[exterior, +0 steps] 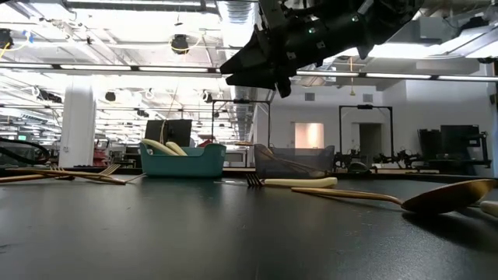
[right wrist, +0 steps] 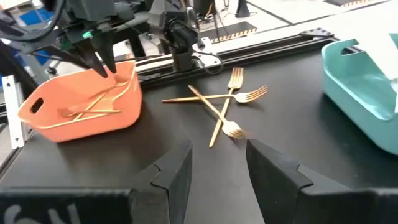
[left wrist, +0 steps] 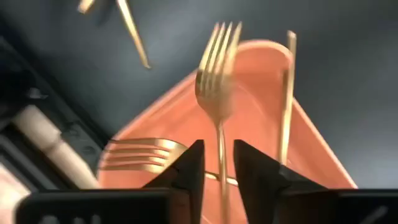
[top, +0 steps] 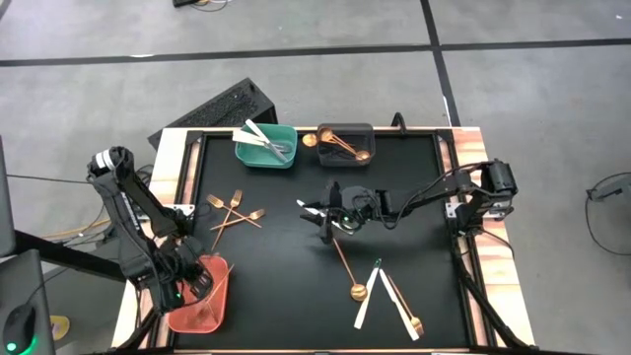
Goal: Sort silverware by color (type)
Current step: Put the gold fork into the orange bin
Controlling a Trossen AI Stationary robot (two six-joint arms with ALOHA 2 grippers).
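a wide, brightly lit hall stretches behind the black desk (top: pixel 296 286), which sits on a grey floor. three bins give the sorting its logic: a teal bin (top: pixel 266 146) at the far edge holds white knives, a dark grey bin (top: pixel 345 143) beside it holds gold spoons, and a salmon bin (top: pixel 202 291) at the near left corner takes forks, so each type has its own place.

the left end effector (left wrist: pixel 217 165) hangs directly over the salmon bin, fingers slightly apart with a gold fork (left wrist: pixel 216 81) standing upright in the gap, tines up. it looks like a release into the bin, though i cannot tell whether the fingers grip the handle or have let go. other forks lie in the bin.

the right end effector (top: pixel 332 219) hovers above the middle of the desk with its fingers spread and nothing between them; a white-handled fork (top: pixel 314 209) lies just beside it, likely its next pick.

unsorted silverware remains: three crossed forks (top: pixel 235 210) at left centre, a gold spoon (top: pixel 347 268) near the middle, and white knives (top: pixel 367 296) with another gold piece toward the near right.
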